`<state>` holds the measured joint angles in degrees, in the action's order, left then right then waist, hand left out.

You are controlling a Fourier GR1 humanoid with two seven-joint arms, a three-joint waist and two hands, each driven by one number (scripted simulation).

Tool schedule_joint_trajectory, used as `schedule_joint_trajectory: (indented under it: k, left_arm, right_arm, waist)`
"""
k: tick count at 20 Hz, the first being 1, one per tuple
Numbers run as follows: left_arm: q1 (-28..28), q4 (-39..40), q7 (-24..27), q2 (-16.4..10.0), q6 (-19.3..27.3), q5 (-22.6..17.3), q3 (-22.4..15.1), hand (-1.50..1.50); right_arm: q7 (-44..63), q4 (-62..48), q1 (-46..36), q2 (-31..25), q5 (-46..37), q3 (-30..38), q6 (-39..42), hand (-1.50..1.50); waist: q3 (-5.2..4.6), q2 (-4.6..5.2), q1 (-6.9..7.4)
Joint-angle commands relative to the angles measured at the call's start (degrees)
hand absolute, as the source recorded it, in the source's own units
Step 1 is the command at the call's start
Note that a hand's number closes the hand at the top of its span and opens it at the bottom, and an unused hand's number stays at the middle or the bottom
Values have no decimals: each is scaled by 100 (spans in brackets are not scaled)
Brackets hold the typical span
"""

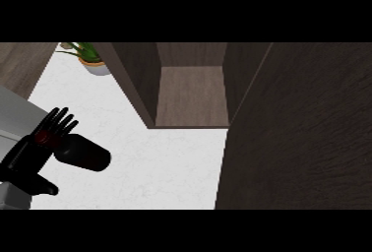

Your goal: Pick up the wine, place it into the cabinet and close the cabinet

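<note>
The wine (85, 153) is a dark bottle at the left of the white counter (167, 162). Its red-topped neck points up-left and shows behind my left hand's fingers (61, 119). My left hand (30, 153) is at the left edge, fingers straight and spread upward, thumb sticking out low to the right. It overlaps the bottle's neck, and no finger is curled round the bottle. The cabinet (190, 98) stands open at the top centre with a bare wooden shelf inside. Its dark door (305, 133) swings out and fills the right side. My right hand shows nowhere.
A potted green plant (91, 58) sits on the counter at the top left, beside the cabinet's left wall (134, 83). A grey block (15, 110) lies along the left edge. White counter runs between the bottle and the cabinet door.
</note>
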<state>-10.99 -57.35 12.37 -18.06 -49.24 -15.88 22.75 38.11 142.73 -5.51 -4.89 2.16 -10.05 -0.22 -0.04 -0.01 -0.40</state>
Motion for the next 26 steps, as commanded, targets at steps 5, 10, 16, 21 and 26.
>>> schedule_joint_trajectory:
  k: [5,10,16,21,26]
  left_arm:
    - [-46,735,1121,-17,-58,668,-205,-150]
    - [-92,955,1315,-166,-153,682,-285,-150]
    - [-288,1567,1875,-71,101,1038,-521,-150]
    - [-355,1822,2191,-46,159,1240,-755,-150]
    - [-394,2170,2428,-55,100,1102,-716,-150]
  right_arm:
    - [-116,612,360,-46,456,331,121,-150]
    - [324,980,294,-179,228,123,71,-150]
    - [-8,559,177,-98,278,280,76,-150]
    - [173,527,31,-27,68,-37,-27,-150]
    - [267,746,181,-156,143,91,-1,-150]
  waist:
    - [1,6,-16]
    - [-1,-3,-20]
    - [-2,8,-22]
    - [-6,8,-18]
    - [-7,7,-52]
